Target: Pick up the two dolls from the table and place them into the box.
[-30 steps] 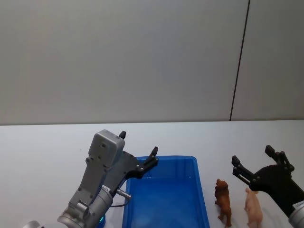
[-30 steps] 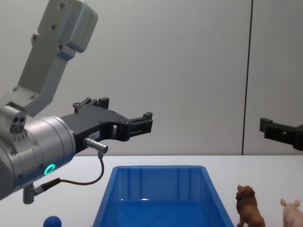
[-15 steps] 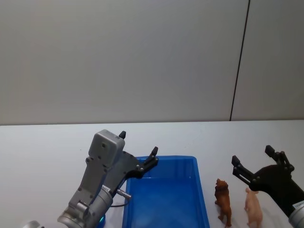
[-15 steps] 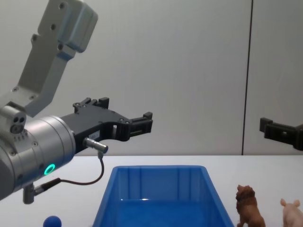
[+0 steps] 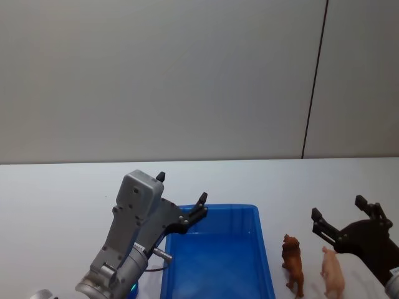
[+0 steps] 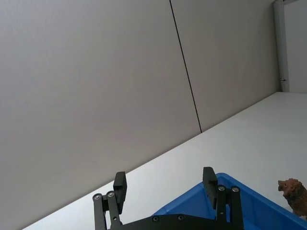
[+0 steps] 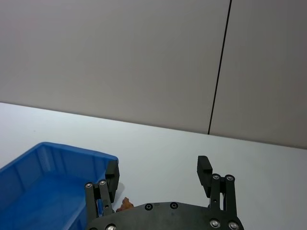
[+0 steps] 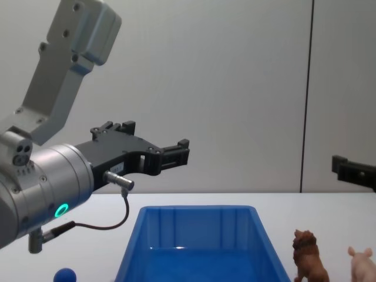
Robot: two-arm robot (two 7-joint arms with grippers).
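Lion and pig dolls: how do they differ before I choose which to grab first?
The lion is brown with a mane; the pig is pale pink with none. The lion stands next to the box; the pig stands farther to the right, nearer the open right tool. Both stand upright on the table, untouched. The left tool hangs open by the box.

Left hand (image 5: 181,187) and right hand (image 5: 338,207) both aloft, forward-pointing, fingers spread wide apart.

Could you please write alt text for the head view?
A blue bin sits on a white table, a brown lion and pink pig right of it. The left end effector hovers open beside the bin, the right end effector open near the pig.
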